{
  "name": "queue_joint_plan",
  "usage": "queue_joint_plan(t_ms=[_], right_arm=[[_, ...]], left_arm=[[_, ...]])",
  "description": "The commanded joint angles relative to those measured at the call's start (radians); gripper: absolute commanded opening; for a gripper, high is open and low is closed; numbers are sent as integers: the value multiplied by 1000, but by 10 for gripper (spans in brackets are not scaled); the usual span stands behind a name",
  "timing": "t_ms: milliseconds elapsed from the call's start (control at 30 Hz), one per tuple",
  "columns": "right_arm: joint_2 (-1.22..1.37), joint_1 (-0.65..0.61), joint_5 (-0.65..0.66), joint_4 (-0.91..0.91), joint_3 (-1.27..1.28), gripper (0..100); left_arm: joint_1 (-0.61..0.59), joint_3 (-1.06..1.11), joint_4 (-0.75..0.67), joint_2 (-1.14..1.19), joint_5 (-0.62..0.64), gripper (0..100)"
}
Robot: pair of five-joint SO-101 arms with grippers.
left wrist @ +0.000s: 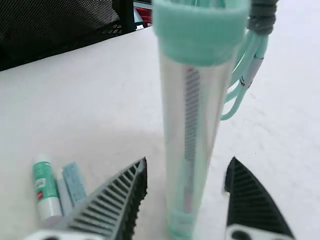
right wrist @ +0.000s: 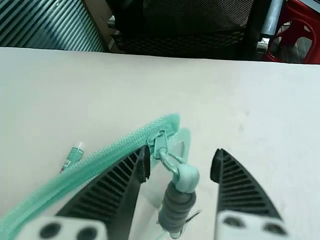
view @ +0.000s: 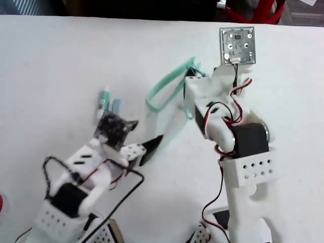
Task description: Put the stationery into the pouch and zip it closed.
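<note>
Left gripper [left wrist: 187, 162]: jaws wide apart, clamping nothing; straddles one end of pouch [left wrist: 190, 125], no grip visible.

Right gripper [right wrist: 182, 151]: likewise spread, holding nothing; brackets grey pull tab [right wrist: 177, 200] and slider [right wrist: 161, 141] at pouch's other end.

Pouch: clear, mint trim, standing upright on table [view: 61, 55] between the two arms. Mouth seen from above as a gaping loop, so judged unzipped. Dark slim shape visible through wall; cannot tell whether an item inside.

Glue stick [left wrist: 44, 189] and blue block [left wrist: 75, 182]: side by side on table, just beside left gripper, apart from pouch.

Progress: early, by appearance. At least two items outstanding for loading; zip closure not begun. Likely needs next: mouth kept open, glue stick and block collected, slider then drawn along full length.
</note>
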Motion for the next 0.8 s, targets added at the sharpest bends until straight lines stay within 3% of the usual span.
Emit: queue_joint_plan(t_ms=[0,133,267,600,767], right_arm=[[12,-2,-3,2,15,199],[2,-4,-3,-4,32,199],[2,-4,-3,1,32,198],[1,-4,-5,-2,68,198],[1,-4,-5,-2,68,198]], left_arm=[[-133,-130,146,-193,-138,252],[-354,-166,150,-317,-249,200],[-414,-143,150,-239,-296,154],[-424,-330,94,490,-176,155],[-420,-523,94,863,-28,153]])
